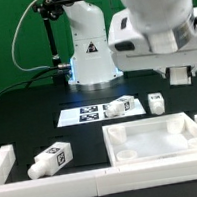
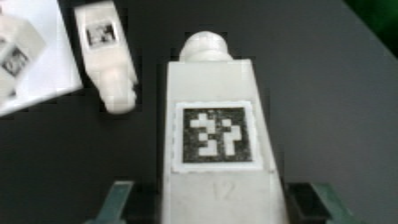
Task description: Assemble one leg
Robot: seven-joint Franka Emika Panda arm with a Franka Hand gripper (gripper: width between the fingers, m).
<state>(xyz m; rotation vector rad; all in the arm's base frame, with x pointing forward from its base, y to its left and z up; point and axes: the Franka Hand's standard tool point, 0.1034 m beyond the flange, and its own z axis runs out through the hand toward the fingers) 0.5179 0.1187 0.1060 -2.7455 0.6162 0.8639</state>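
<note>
The gripper (image 1: 180, 74) hung over the dark worktop, toward the edge on the exterior view's right, with its jaws closed on a leg. In the wrist view the gripper (image 2: 214, 192) straddled the leg (image 2: 217, 118) from above. The dark fingers (image 2: 118, 200) stood on either side of the leg, against its white flanks. The leg's square tag faced the camera and its rounded end pointed away from the fingers. In the exterior view a second leg (image 1: 157, 103) sat on the bare worktop just beside the marker board (image 1: 81, 116), on the exterior view's right of it and below the gripper without touching it. A third leg (image 1: 116, 108) lay on the marker board near the middle of the worktop. A fourth leg (image 1: 49, 160) lay tilted near the front corner on the exterior view's left. The tray-like part (image 1: 159, 151) rested by the front edge, with white bars (image 1: 58, 188) along the border.
</note>
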